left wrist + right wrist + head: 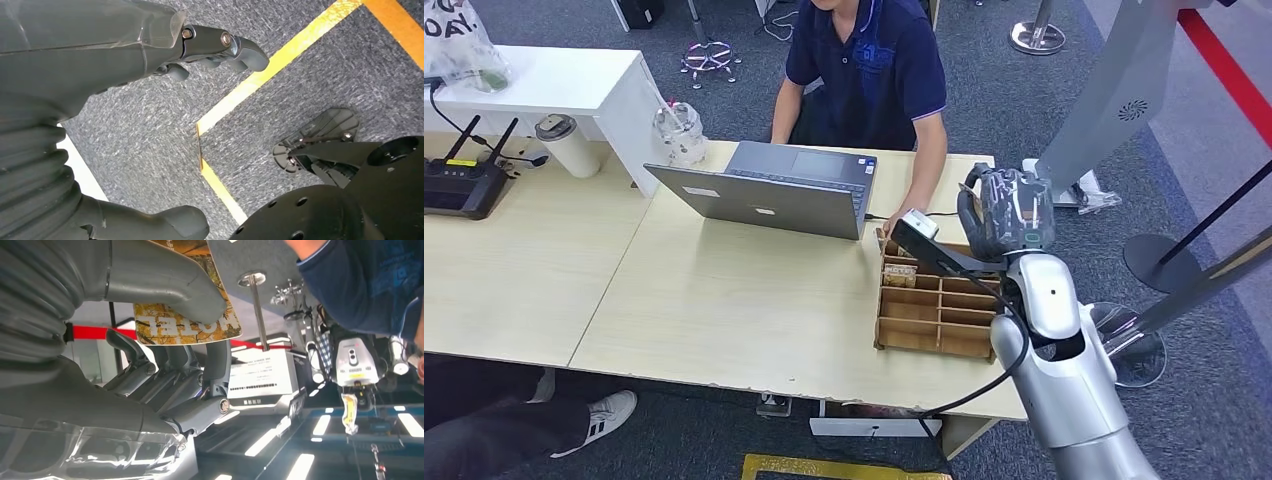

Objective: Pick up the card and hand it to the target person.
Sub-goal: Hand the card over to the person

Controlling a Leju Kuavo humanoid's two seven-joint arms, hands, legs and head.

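Silver-armed, your right hand (1009, 212) hovers over the wooden organiser (936, 312) just beside the seated person (869, 70), your left hand (100, 55) hangs open above carpet, and up close your right thumb pins the card (187, 322) against the fingers.

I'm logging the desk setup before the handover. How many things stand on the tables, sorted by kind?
Laptop: 1
Wooden card organizer: 1
Paper cup: 1
Clear jar: 1
Black controller with antennas: 1
White shelf unit: 1
Total: 6
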